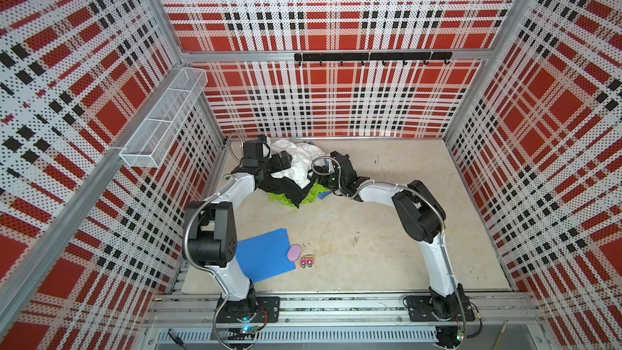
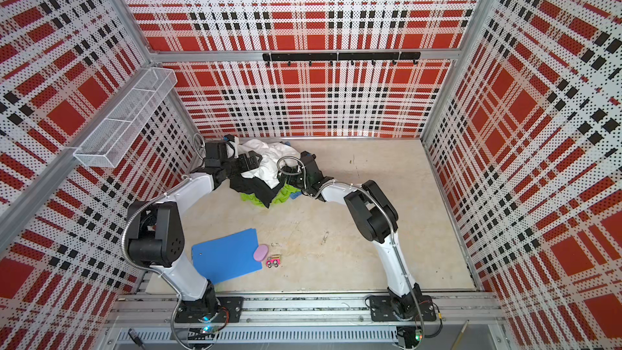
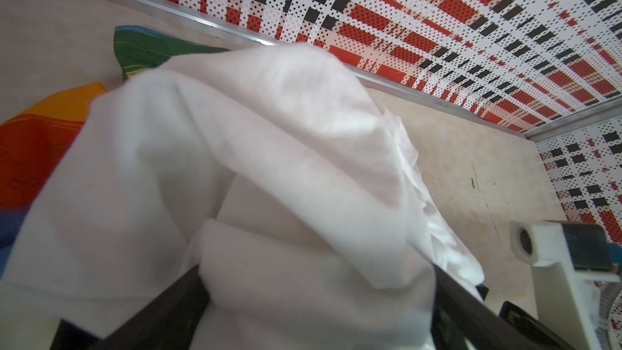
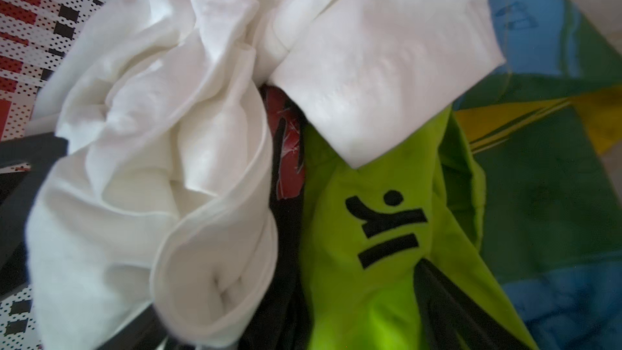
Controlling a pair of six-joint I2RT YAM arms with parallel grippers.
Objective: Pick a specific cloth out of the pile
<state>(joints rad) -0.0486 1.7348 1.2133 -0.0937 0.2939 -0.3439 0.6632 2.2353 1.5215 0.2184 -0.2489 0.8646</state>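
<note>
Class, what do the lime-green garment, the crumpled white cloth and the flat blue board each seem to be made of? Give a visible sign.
Lime-green garment: thin, smooth, likely synthetic fabric; slight sheen, sleek folds.
Crumpled white cloth: soft matte knit, probably cotton; thick rounded folds, stitched hem.
Flat blue board: stiff matte sheet, perhaps plastic or foam; even colour, rounded corners.

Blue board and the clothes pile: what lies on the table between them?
Nothing. In both top views only bare beige table separates the blue board from the pile.
</note>
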